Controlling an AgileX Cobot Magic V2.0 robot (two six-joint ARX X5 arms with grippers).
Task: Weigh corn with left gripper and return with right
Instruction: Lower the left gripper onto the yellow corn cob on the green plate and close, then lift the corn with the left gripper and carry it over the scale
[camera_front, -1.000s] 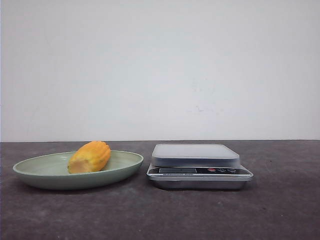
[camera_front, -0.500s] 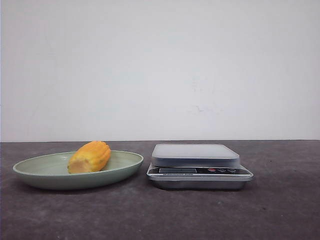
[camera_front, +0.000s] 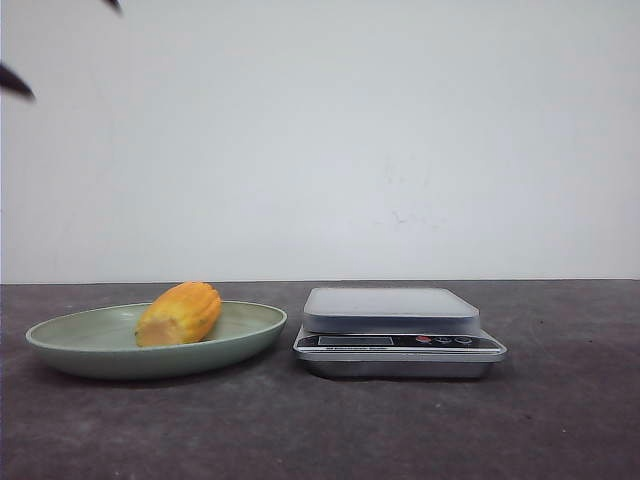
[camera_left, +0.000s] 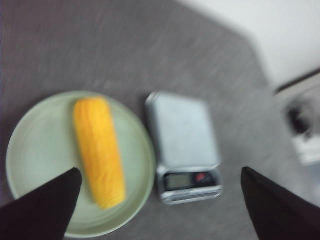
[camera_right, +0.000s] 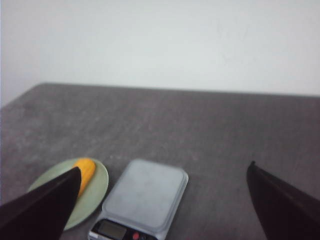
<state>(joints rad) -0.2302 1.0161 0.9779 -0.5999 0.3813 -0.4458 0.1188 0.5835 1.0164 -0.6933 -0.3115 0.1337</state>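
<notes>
Yellow corn (camera_left: 99, 150) in dish (camera_left: 35, 150), below left gripper (camera_left: 157, 200) (spread wide).

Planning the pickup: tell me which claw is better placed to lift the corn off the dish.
Left. The left claw hangs open above the corn on the green dish. The right claw, also open, looks mostly at the scale, with the corn off to one side.
</notes>
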